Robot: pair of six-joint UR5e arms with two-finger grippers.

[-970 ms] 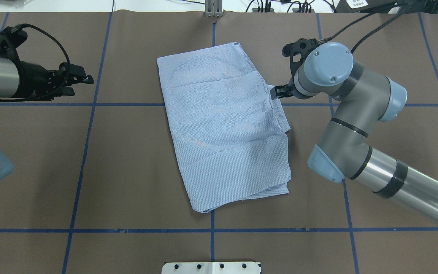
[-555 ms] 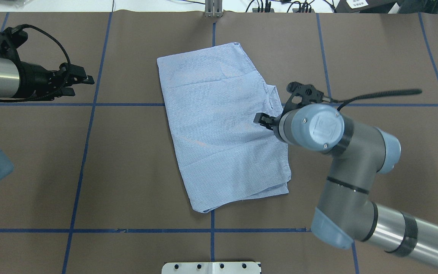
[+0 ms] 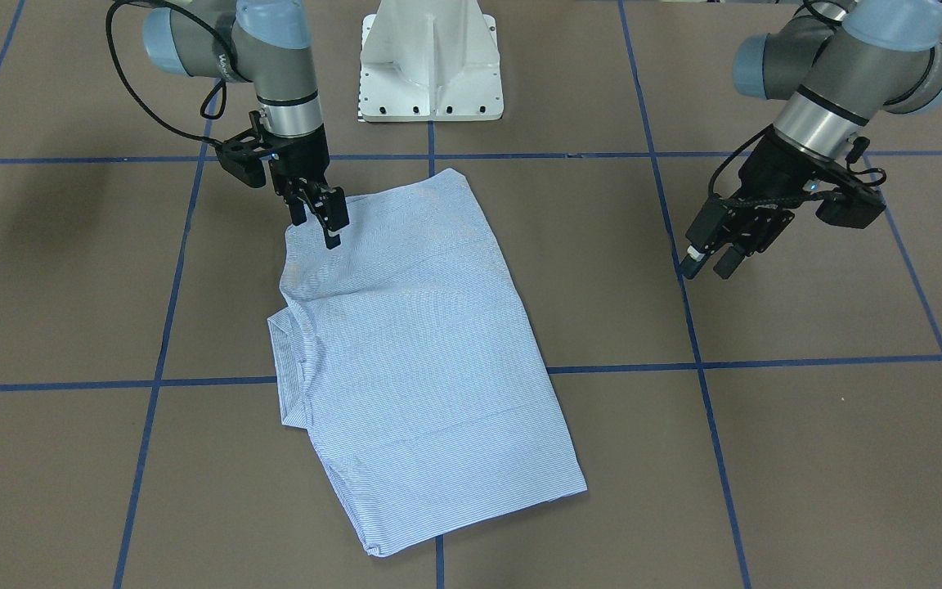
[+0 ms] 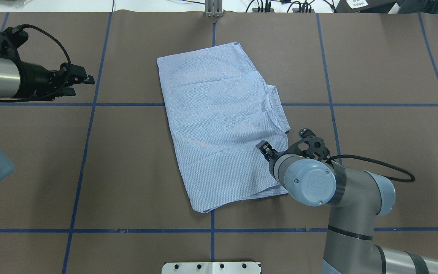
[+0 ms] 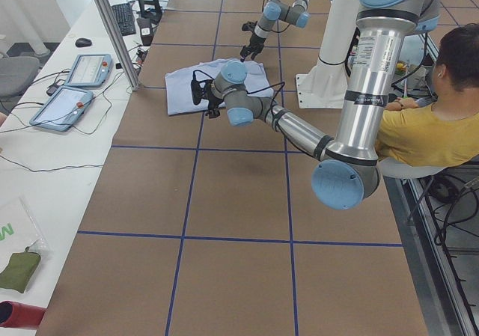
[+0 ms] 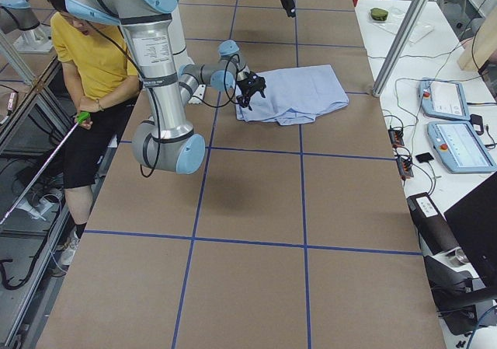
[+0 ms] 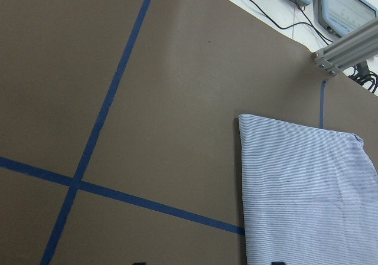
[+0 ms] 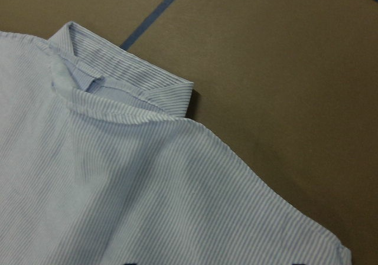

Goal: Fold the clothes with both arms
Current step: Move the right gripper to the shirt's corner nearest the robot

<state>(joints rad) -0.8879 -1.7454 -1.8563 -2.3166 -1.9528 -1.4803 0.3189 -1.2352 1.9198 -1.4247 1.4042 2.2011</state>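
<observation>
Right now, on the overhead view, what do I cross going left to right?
Left gripper → shirt → right arm's cable. The right gripper overlaps the shirt's right edge in this view, so it gets no separate place.

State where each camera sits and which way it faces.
Front: across the table, facing the robot; right gripper, left gripper, base.
Overhead: behind the robot, looking down forward; both grippers.
Left side: table's left end, looking along it; left arm nearest.
Right side: opposite end; right arm nearest.
Left wrist: down at table, shirt edge; almost no robot.
Right wrist: close on shirt's collar.
Shared: all show the shirt.
</observation>
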